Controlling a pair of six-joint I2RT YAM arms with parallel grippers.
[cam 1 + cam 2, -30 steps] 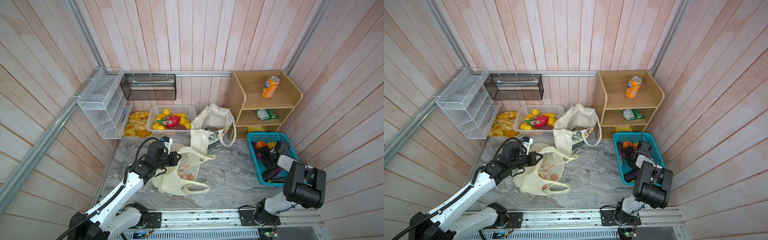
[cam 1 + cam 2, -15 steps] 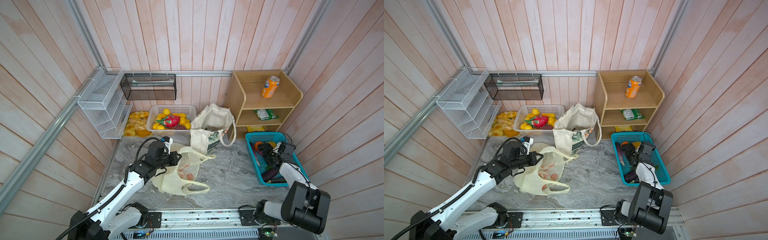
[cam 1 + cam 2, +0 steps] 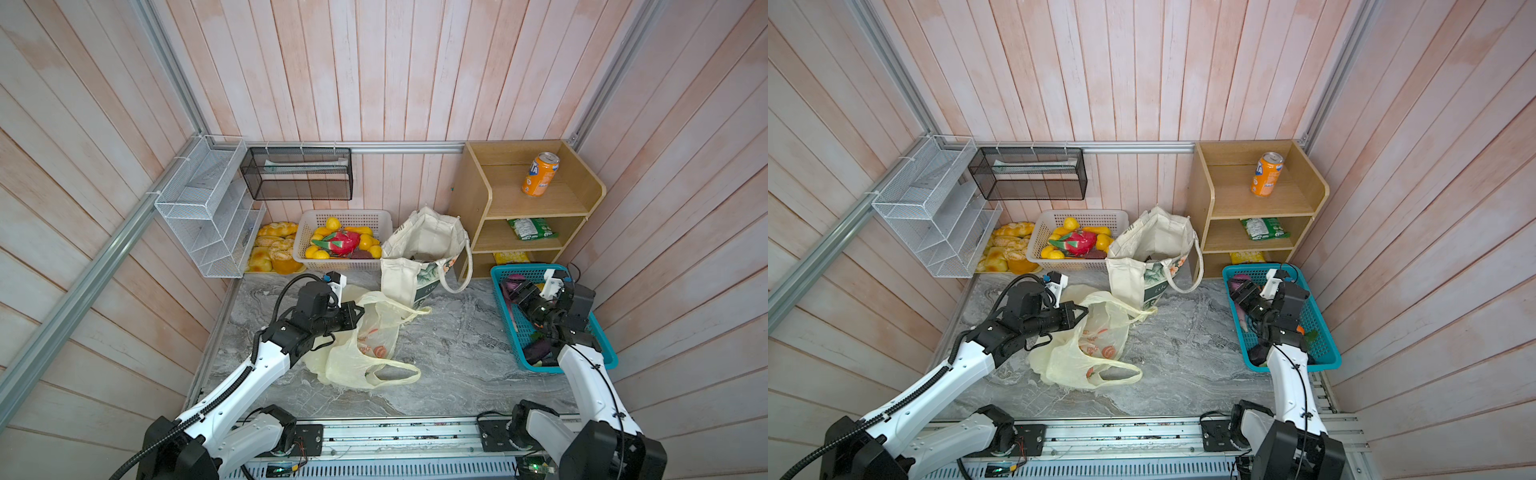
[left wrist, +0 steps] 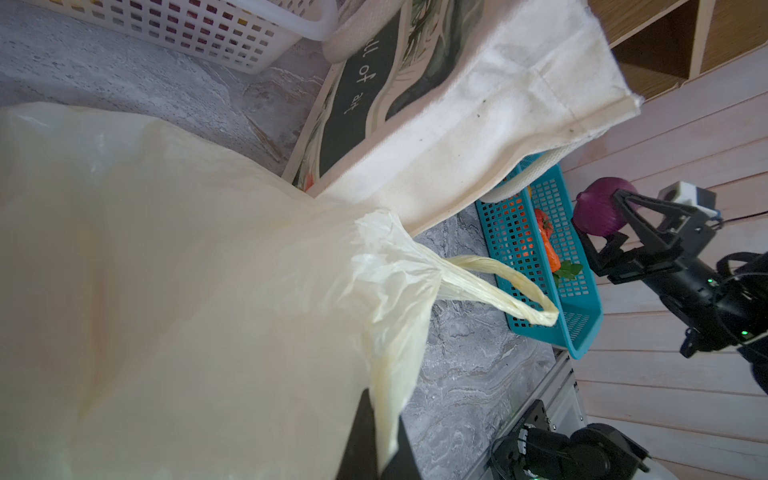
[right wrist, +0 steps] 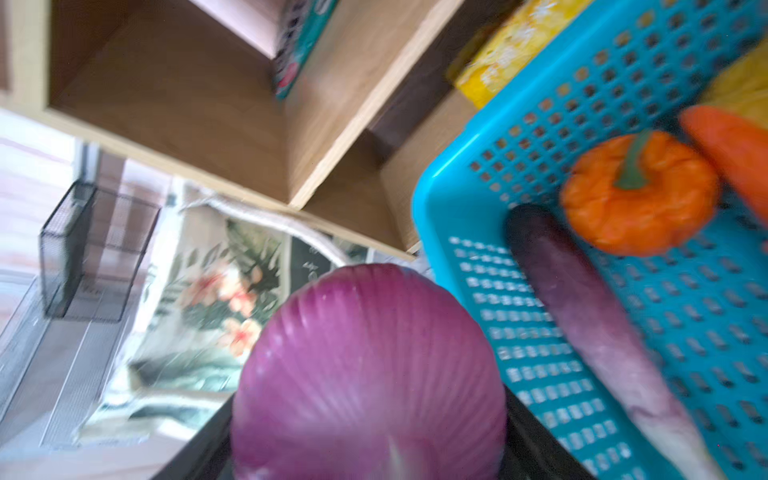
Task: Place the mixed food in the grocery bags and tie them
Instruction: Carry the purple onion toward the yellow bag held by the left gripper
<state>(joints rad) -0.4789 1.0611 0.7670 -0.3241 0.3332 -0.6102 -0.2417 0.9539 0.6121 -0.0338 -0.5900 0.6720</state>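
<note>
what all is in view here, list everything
pale-yellow thin plastic bag: 1, pale yellow, table centre
cream leaf-print canvas tote: 1, cream and green, behind it, open
teal plastic lattice basket: 1, teal, table's right side
white plastic lattice basket: 1, white, back, holding fruit
golden bread rolls: several, golden, back left corner
light wooden shelf unit: 1, tan, back right
orange soda can: 1, orange, top shelf
green snack packet: 1, green, middle shelf
white wire rack: 1, white, left wall
black mesh basket: 1, black, back wall
round purple onion: 1, purple, held above teal basket
left gripper: 1, black, shut on plastic bag
right gripper: 1, black, shut on onion
</note>
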